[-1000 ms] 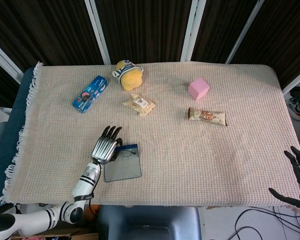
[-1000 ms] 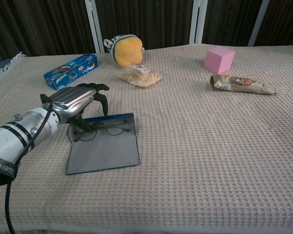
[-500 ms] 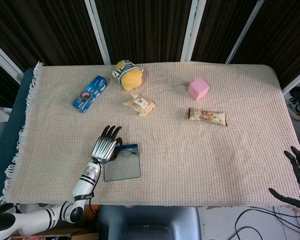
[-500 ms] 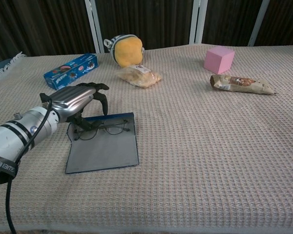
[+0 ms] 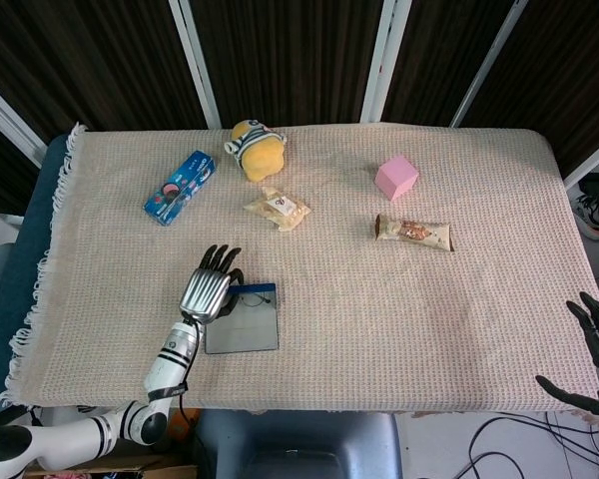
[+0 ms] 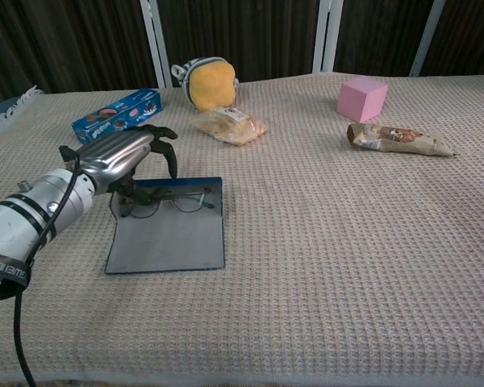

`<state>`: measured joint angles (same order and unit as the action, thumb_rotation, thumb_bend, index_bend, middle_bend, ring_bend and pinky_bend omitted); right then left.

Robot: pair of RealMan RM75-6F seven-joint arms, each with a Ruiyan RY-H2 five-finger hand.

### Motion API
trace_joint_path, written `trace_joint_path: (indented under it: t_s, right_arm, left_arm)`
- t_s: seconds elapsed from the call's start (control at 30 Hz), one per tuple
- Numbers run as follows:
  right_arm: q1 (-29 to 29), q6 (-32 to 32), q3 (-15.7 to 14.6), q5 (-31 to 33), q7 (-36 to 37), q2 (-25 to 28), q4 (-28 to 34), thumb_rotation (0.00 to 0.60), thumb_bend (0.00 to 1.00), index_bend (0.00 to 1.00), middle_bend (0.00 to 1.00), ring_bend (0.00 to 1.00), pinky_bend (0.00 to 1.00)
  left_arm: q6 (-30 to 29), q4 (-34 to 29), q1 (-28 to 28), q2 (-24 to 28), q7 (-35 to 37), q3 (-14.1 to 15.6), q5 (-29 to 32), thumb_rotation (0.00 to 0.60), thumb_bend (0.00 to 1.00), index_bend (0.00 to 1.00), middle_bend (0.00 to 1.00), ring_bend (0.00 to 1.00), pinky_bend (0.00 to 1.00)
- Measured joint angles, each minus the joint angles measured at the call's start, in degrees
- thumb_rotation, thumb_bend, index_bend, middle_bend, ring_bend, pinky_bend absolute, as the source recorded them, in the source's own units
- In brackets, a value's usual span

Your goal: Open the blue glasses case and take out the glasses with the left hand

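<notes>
**Reaching into the opened case for the glasses**

Looking from the head view first — the blue glasses case (image 5: pixel 243 328) lies flat and already open near the front-left part of the tabletop (image 5: pixel 399 309), its grey lining facing up. The left hand (image 5: pixel 208 290) sits over the case's far-left corner, fingers pointing away from the robot and curled down. The glasses (image 5: pixel 250 301) show only as a thin dark line along the case's far edge, just beside the fingers. At the lower right edge of the frame the right hand (image 5: pixel 594 351) hangs off the tabletop with fingers spread, holding nothing. Further back lie a blue snack box (image 5: pixel 180 187), a yellow plush toy (image 5: pixel 256 148), a small snack packet (image 5: pixel 277 208), a pink cube (image 5: pixel 396 177) and a wrapped bar (image 5: pixel 413 232), all well apart from the case.

The chest view is closer. The left hand (image 6: pixel 123 158) arches over the near-left end of the glasses (image 6: pixel 171 200), which rest inside the blue glasses case (image 6: pixel 169 234) against its far wall. The fingertips (image 6: pixel 170 164) hang down at the frame, but whether they pinch it I cannot tell.

Opening looks done; the step in hand is taking hold of the glasses. The next move calls for a firm pinch on the thin frame, then a lift straight up — without dragging the light case along.
</notes>
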<state>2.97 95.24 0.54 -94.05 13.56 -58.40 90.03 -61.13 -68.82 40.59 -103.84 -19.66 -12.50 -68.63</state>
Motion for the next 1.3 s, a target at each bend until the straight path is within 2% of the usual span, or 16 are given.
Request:
trace_joint_path:
  t_s: [0.67, 1.03, 1.3]
  right_arm:
    - [0.0, -0.2, 0.1, 0.4, -0.7, -0.2, 0.3, 0.600, 0.13, 0.00, 0.00, 0.00, 0.00]
    - [0.0, -0.1, 0.1, 0.3, -0.4, -0.1, 0.2, 0.600, 0.13, 0.00, 0.00, 0.00, 0.00]
    - [0.1, -0.1, 0.1, 0.5, -0.1, 0.0, 0.1, 0.600, 0.13, 0.00, 0.00, 0.00, 0.00]
  left_arm:
    - [-6.3, 3.6, -2.0, -3.1, 12.6, -2.2, -3.3, 0.600, 0.39, 0.62, 0.10, 0.00, 0.00]
    - [-4.9, 3.7, -1.8, -2.6, 12.3, -2.7, -2.6, 0.600, 0.39, 0.61, 0.10, 0.00, 0.00]
    - [-4.4, 3.6, -0.7, -1.7, 12.5, -5.2, -1.6, 0.600, 0.39, 0.60, 0.10, 0.00, 0.00]
